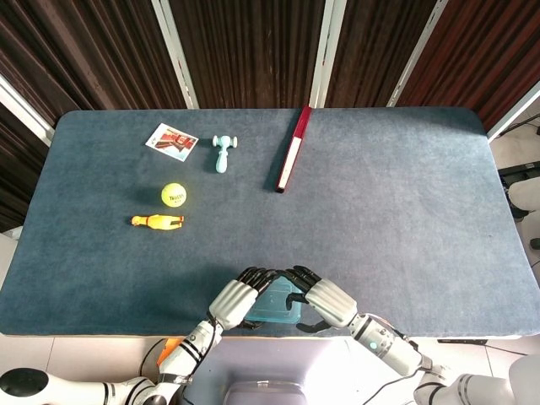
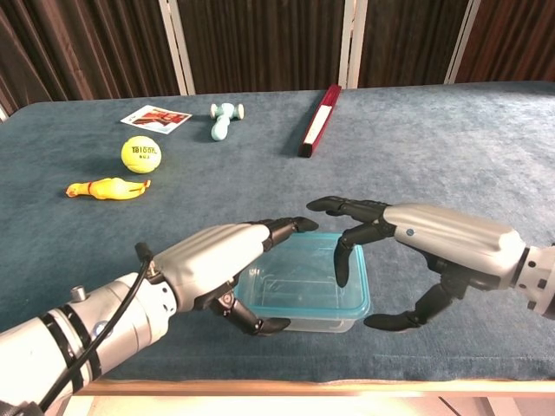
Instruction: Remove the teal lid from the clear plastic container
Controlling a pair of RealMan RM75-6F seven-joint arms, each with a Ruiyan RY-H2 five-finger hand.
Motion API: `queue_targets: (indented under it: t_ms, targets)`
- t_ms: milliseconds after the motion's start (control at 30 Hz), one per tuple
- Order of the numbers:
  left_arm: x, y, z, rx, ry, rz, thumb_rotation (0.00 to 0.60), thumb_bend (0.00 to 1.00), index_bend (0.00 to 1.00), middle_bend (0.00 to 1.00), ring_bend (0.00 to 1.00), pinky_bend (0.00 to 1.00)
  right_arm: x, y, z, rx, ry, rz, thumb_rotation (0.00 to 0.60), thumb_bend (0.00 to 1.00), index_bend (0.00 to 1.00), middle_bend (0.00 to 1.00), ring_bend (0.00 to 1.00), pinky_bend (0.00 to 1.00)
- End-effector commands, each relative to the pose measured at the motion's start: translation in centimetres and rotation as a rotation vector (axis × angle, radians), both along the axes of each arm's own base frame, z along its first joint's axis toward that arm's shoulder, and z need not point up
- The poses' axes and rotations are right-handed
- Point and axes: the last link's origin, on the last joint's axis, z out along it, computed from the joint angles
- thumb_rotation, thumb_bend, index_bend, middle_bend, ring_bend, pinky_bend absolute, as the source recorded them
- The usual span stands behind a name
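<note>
My left hand (image 2: 212, 269) curls over the near-left corner of the one container (image 2: 303, 316), fingers (image 2: 286, 227) on top, thumb against its side, gripping it. My right hand (image 2: 434, 238) arches over the right end, fingers apart, one fingertip (image 2: 340, 276) pointing down at the teal lid (image 2: 308, 276), thumb low beside the wall; whether it touches I cannot tell. The lid is on the container, at the table's (image 1: 396, 211) near edge. Farther out: one ball (image 1: 174, 195), one rubber chicken (image 1: 157, 221), one card (image 1: 171, 140), one small teal hammer (image 1: 223, 152), one red bar (image 1: 293, 150).
</note>
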Motion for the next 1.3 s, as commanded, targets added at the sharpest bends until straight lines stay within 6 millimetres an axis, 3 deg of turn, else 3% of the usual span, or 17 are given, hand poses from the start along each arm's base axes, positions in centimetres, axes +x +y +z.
queue_targets:
  t_ms: [33, 1300]
  targets:
    - [0.05, 0.01, -0.01, 0.001, -0.002, 0.0, 0.6, 0.33, 0.0, 0.66, 0.62, 0.7, 0.18, 0.06, -0.3, 0.007, 0.001, 0.0, 0.6, 0.36, 0.58, 0.07, 0.0, 0.0]
    - [-0.21, -0.12, -0.06, -0.006, 0.005, -0.016, 0.6, 0.32, 0.0, 0.63, 0.62, 0.71, 0.52, -0.72, -0.38, -0.044, -0.025, -0.002, 0.6, 0.36, 0.62, 0.09, 0.0, 0.0]
